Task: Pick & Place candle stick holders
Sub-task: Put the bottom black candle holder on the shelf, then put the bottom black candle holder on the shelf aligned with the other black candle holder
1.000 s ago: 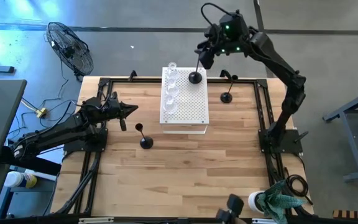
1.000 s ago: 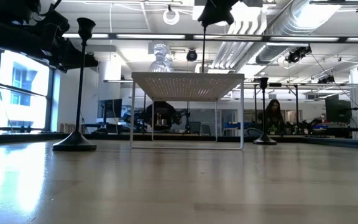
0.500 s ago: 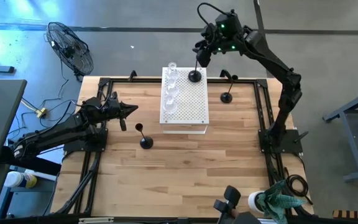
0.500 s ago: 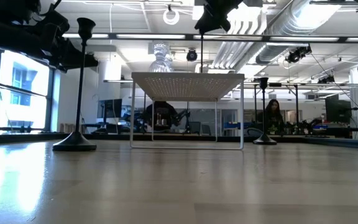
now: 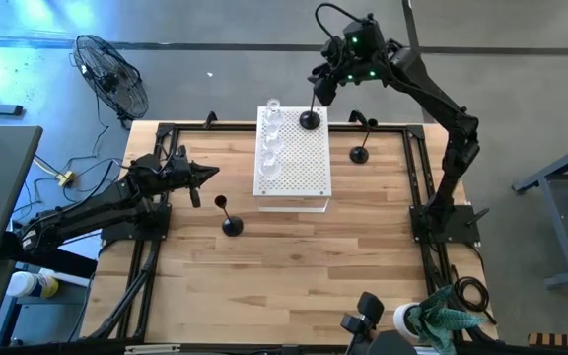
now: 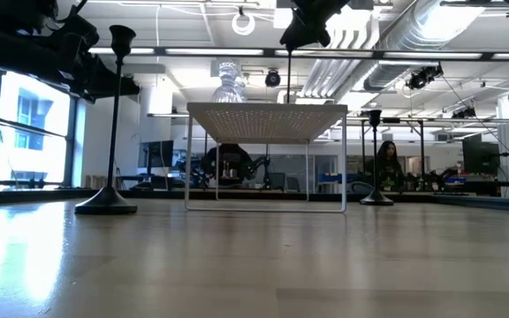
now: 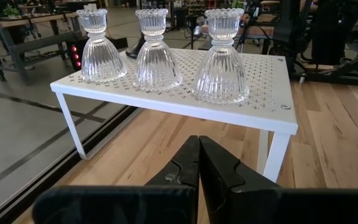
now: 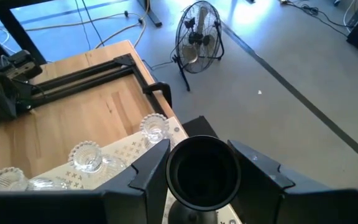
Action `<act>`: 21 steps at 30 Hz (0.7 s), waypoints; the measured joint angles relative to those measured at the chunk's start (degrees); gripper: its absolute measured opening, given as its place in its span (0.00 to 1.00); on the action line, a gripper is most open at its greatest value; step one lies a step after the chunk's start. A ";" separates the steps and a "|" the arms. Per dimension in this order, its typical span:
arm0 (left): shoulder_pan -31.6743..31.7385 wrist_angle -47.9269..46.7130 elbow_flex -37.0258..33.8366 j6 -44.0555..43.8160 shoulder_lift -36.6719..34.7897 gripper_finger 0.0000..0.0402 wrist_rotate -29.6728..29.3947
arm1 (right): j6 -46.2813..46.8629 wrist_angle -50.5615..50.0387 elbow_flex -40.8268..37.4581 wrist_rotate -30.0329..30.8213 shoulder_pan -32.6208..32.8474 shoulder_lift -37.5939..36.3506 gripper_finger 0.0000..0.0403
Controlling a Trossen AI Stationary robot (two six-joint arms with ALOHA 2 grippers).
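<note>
A white perforated board stands on legs at the table's far middle. Three clear glass holders stand along its left side. A tall black holder is at the board's far right corner, base on or just above it. My right gripper is part open around its top, above the board. Two more black holders stand on their bases on the table, one near the board's left and one to its right. My left gripper is shut and empty, left of the board. My right gripper pinches the black holder's round cup, at the top of its stem, between its two fingers. The fingers come from above, one on each side of the cup. The stem hangs straight down to the board's top.
Black frame rails run along the table's left, far and right sides. A fan stands on the floor beyond the far left corner. A person shows far off in the room behind the table. Bare wood lies near the front edge.
My right gripper has shifted a little toward the table's left with the holder's top; the holder's base has stayed at the board's far right corner.
</note>
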 joint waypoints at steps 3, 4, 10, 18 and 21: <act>0.00 0.00 0.00 0.00 0.00 0.00 0.00 | 0.00 -0.02 0.00 -0.04 -0.02 -0.02 0.37; 0.00 0.00 0.00 0.00 0.00 0.00 -0.01 | 0.02 -0.02 0.00 -0.04 -0.02 -0.02 0.37; 0.00 0.00 0.00 0.00 -0.01 0.00 0.00 | -0.42 -0.04 0.00 0.20 0.00 -0.02 0.38; 0.00 0.00 0.00 -2.62 -0.01 0.00 0.01 | -1.92 2.08 0.00 1.80 0.52 -0.02 0.50; 0.00 -0.18 0.00 -4.23 -0.02 0.00 0.05 | -1.94 3.86 -0.04 1.82 0.52 -0.02 0.55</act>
